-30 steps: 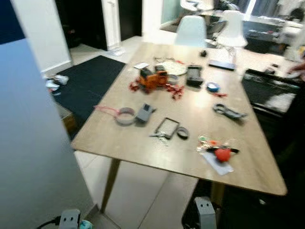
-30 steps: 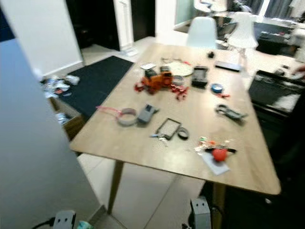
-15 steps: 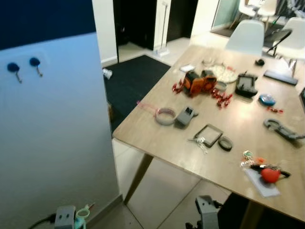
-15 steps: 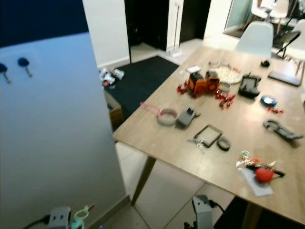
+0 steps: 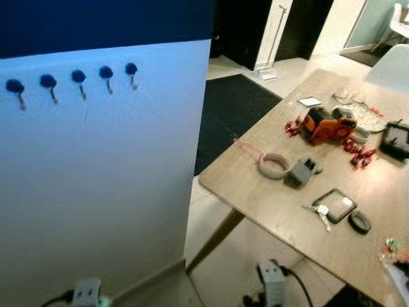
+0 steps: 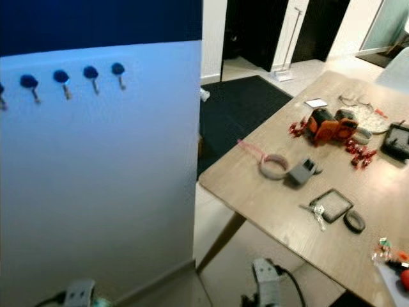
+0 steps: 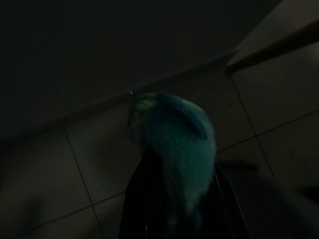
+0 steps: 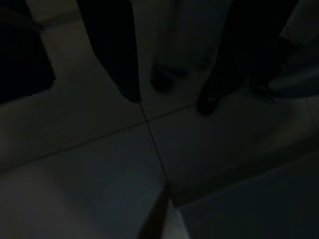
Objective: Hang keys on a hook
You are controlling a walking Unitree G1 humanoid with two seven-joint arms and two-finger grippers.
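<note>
Beside wooden table (image 5: 275, 198), hooked partition (image 5: 96, 179)

The head views are evenly and fairly brightly lit by soft daylight, with a cool blue cast over the pale panel (image 5: 102, 192) that carries the row of hooks (image 5: 78, 78). Both pictures are softly smeared by motion: the hooks and the small clutter on the wooden surface (image 5: 275, 204) lack crisp edges. A pale sheen lies across the far part of the surface, and the doorway (image 5: 246, 29) behind is a deep black. The wrist views are very dark and grainy. In the left one a dim teal object (image 7: 179, 144) is faintly lit against shaded floor tiles (image 7: 279, 89); in the right one only murky floor tiles (image 8: 99, 174) and black shapes can be made out.
</note>
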